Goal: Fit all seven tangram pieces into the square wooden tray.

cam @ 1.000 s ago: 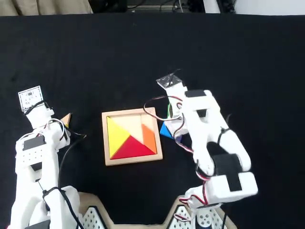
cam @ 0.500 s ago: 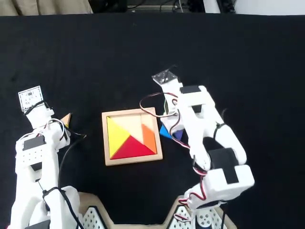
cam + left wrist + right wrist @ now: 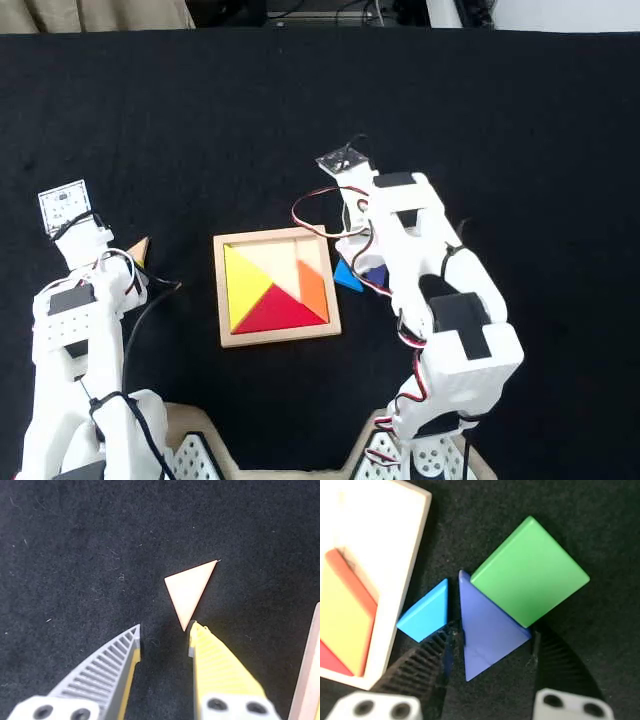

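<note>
The right gripper (image 3: pixel 492 636) hangs just right of the square wooden tray (image 3: pixel 219 292), its jaws spread wide on either side of a dark blue wooden triangle (image 3: pixel 487 630) lying on the black cloth (image 3: pixel 520 130); a light blue triangle (image 3: pixel 425 616) and a green square (image 3: pixel 530 577) lie close beside that piece; the tray holds a yellow triangle (image 3: pixel 244 285), a red triangle (image 3: pixel 280 312) and an orange piece (image 3: pixel 313 285); the left gripper (image 3: pixel 165 626) stands left of the tray, jaws moderately apart and empty, tips just short of a pale wooden triangle (image 3: pixel 190 587)
</note>
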